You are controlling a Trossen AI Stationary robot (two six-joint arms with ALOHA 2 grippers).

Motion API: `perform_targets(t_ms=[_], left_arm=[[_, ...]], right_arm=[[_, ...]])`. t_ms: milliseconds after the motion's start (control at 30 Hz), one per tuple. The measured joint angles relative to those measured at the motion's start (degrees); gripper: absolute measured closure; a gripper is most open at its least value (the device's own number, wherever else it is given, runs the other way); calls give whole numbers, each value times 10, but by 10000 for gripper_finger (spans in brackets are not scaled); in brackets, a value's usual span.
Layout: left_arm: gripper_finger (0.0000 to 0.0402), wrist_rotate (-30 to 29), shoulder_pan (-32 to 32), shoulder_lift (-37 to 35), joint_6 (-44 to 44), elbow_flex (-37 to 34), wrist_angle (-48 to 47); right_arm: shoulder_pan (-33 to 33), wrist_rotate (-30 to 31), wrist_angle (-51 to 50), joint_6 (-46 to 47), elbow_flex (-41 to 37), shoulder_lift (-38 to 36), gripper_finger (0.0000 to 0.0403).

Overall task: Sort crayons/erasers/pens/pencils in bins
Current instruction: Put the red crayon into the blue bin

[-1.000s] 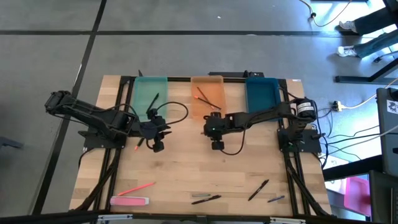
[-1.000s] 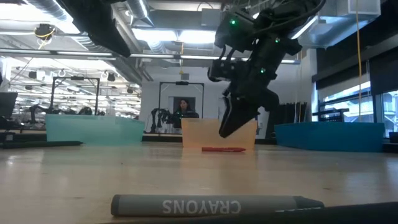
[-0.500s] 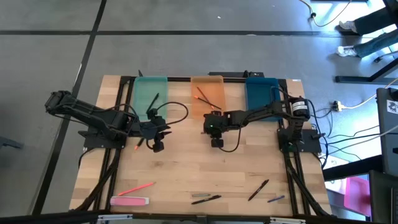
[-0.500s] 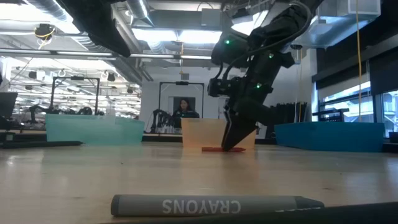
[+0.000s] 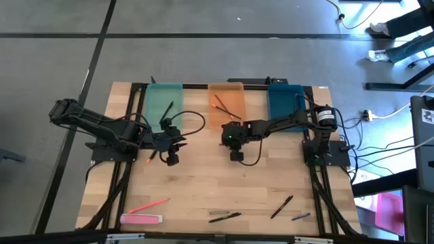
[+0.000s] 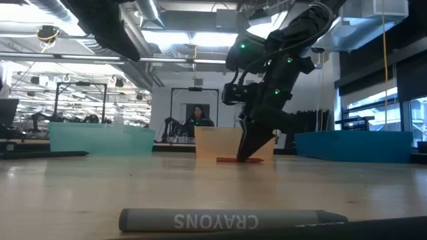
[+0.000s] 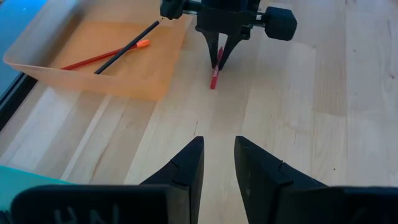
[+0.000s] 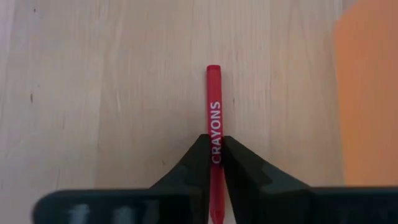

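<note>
The right gripper (image 8: 214, 152) is seen pressed down to the table (image 5: 203, 183) just in front of the orange bin (image 5: 226, 105), its fingers (image 8: 242, 165) clamped on a red crayon (image 8: 214, 121) lettered "CRAYONS". The crayon lies flat on the wood, and its free end points out past the fingertips. In the left wrist view the same gripper (image 7: 219, 59) is shown tip-down over the crayon (image 7: 214, 76), just beside the bin's (image 7: 74, 78) near wall.

The left gripper (image 5: 171, 157) is held over the table in front of the teal bin (image 5: 163, 105), its fingers (image 7: 186, 165) parted with nothing between them. A black stick with an orange tip (image 5: 150, 158) lies just beside it.

Along the near edge are laid a grey crayon (image 6: 227, 219), an eraser (image 5: 141, 219), a pink pencil (image 5: 149, 204), two pens (image 5: 227, 217) and a short stick (image 5: 301, 217).

Farther back, a dark stick (image 5: 167, 110) is seen in the teal bin. In the orange bin an orange-tipped pencil (image 7: 102, 56) and a black pen (image 7: 127, 47) are crossed. The blue bin (image 5: 285, 105) stands at the right. Beyond the table a person (image 6: 197, 116) is visible in the room.
</note>
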Motion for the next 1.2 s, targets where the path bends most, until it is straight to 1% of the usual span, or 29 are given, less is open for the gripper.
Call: perform_targets(t_ms=[133,433,833,1200], left_arm=[[319,0,0,0,0,0,0],[319,0,0,0,0,0,0],[319,0,0,0,0,0,0],[319,0,0,0,0,0,0]], right_arm=[[0,-1,-2,1,0,0,374],[0,2,-3,19,-1,1,370],[10,2,9,19,-3,-9,370],[29,-2,-49,31,44,-17,370]])
